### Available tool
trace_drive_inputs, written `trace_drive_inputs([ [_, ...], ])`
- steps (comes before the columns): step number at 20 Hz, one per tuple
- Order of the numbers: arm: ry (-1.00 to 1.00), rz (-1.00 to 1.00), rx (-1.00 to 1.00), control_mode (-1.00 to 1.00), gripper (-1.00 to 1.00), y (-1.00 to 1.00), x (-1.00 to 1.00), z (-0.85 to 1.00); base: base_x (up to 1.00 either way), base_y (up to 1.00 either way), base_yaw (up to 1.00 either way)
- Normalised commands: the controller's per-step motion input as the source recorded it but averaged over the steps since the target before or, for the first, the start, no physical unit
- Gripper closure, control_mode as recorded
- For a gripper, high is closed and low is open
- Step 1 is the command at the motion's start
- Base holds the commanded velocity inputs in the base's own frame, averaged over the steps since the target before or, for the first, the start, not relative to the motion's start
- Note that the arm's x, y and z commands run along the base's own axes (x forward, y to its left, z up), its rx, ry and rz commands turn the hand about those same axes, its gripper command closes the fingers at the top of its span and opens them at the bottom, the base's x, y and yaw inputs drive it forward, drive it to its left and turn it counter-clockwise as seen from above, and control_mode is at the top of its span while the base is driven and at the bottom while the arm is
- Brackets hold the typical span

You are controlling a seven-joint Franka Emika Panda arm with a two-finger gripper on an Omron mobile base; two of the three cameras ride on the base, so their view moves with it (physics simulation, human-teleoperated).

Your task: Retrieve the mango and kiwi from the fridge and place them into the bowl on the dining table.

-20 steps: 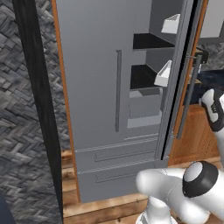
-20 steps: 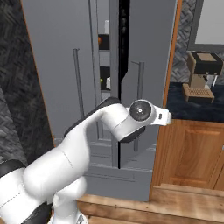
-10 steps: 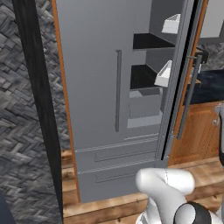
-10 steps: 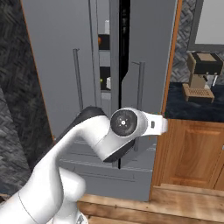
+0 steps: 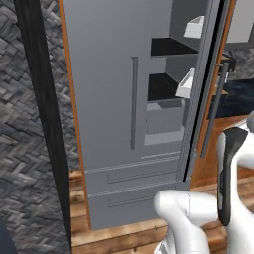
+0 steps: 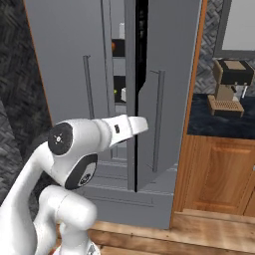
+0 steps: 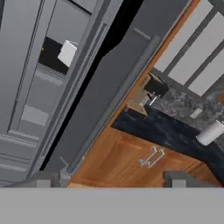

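The tool (image 7: pixel 109 182) stands with its jaws spread wide and has hold of nothing; between its fingertips (image 7: pixel 43 182) there is only the scene beyond.

Furthest to its left in the hand view is the fridge (image 5: pixel 111 99), its left door shut. Next comes the dark slot of the opening, with a white door shelf (image 7: pixel 67 52) inside it. From the right base view, an orange-toned thing (image 6: pixel 115 46) sits on an upper shelf in that slot and a small green speck (image 6: pixel 115 91) lower down. These may be the mango and the kiwi, but they are too small to name for certain. Next to the right is the right door (image 6: pixel 167 74), ajar, its free edge pointing back toward the tool. Its bar handle (image 6: pixel 158 119) runs upright, long axis vertical.

Straight ahead of the tool, and to its right, are the wooden cabinet (image 6: pixel 214 174) and the dark tabletop (image 6: pixel 219 122) carrying a coffee machine (image 6: pixel 229 82).

So the fruit lies left of the tool's line, behind a narrow gap. My judgement is that the tool must swing left, and that the slot looks too tight for the arm, so the right door likely needs pulling wider by its upright handle first. The bowl and dining table are elsewhere
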Motion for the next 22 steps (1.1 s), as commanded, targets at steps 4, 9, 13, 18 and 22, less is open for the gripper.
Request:
trace_drive_inputs([
  [4, 0.01, 0.03, -0.48, -1.0, -1.0, 0.7, 0.02, 0.6, 0.0, 0.0, 0.0],
  [9, 0.0, 0.06, -0.45, -1.0, -1.0, 0.6, 0.27, 0.61, 0.0, 0.0, 0.0],
  [13, 0.18, 0.04, -0.35, -1.0, -1.0, 0.47, 0.28, 0.53, 0.0, 0.0, 0.0],
  [18, 0.47, 0.0, -0.23, -1.0, -1.0, 0.41, 0.66, 0.22, 0.0, 0.0, 0.0],
  [22, 0.18, -0.02, -0.11, -1.0, -1.0, 0.3, 0.54, 0.0, 0.0, 0.0, 0.0],
])
